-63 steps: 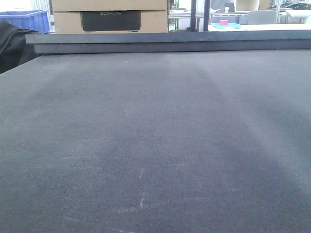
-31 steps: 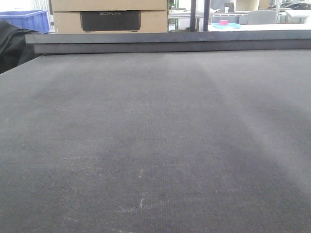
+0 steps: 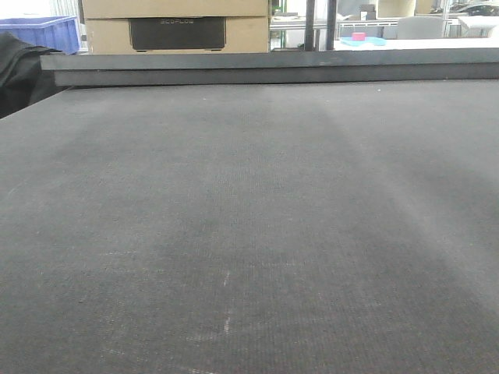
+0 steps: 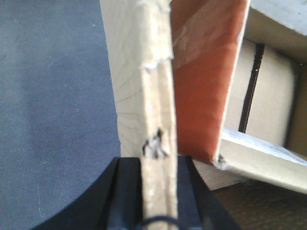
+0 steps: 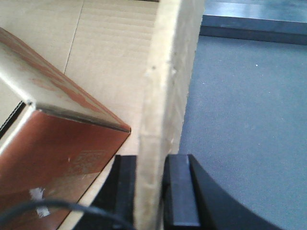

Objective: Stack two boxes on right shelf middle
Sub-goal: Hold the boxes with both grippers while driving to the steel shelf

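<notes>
1. Your left gripper (image 4: 156, 167) has both black fingers pinched tight on a wall edge of the carton (image 4: 136, 72). Your right gripper (image 5: 151, 165) is clamped the same way on another wall.
2. You hold a plain, pale brown carton, open and frayed at the gripped edge, its loose flaps reddish-brown inside. It sits between your grippers, above the grey mat (image 4: 48, 96).
3. You have one carton in hand and two grippers on it. Beyond the dark rail (image 3: 273, 66) are two stacked cartons (image 3: 249, 35) and one blue bin (image 3: 47, 31).
</notes>
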